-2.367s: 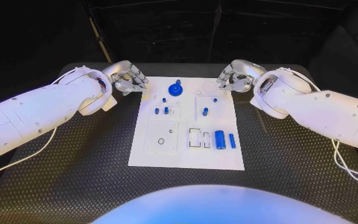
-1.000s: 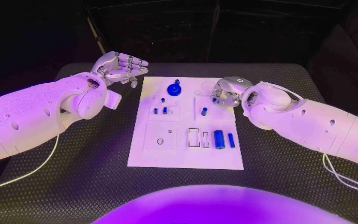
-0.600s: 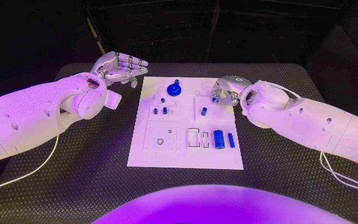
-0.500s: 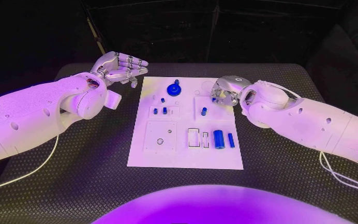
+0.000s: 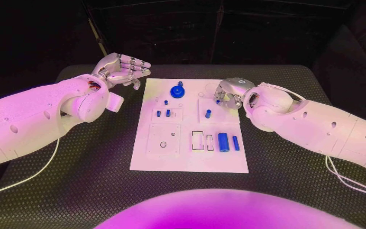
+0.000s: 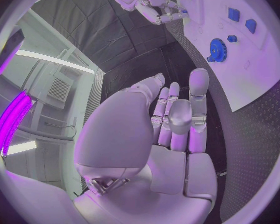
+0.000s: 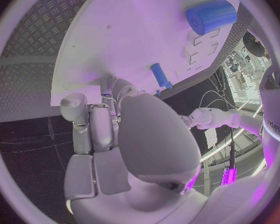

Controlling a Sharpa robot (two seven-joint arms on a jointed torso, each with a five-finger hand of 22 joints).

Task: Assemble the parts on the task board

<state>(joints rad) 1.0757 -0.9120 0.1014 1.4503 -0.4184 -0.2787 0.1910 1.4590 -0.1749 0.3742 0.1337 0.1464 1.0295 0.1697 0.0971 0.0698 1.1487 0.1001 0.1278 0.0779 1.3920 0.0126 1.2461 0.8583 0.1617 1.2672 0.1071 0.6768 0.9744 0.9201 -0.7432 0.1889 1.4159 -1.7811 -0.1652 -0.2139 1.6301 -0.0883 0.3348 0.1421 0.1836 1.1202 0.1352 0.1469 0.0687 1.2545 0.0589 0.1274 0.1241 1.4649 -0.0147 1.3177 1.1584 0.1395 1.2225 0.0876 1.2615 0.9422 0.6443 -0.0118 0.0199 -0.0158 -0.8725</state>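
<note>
over the task board [image 5: 191, 157], right hand [image 5: 229, 94] fingertips hidden, grasp unclear

L hand [image 5: 122, 70] raised, fingers apart; R hand [image 5: 229, 92] lowered, fingers curled

Magenta light washes the white task board [image 5: 156, 160] and glares brightest on the curved surface at the bottom edge of the head view. Behind the black table [image 5: 84, 186] all is dark. The wrist views bend straight edges toward their rims. A strip lamp [image 6: 50, 58] glows in the left wrist view.
</note>
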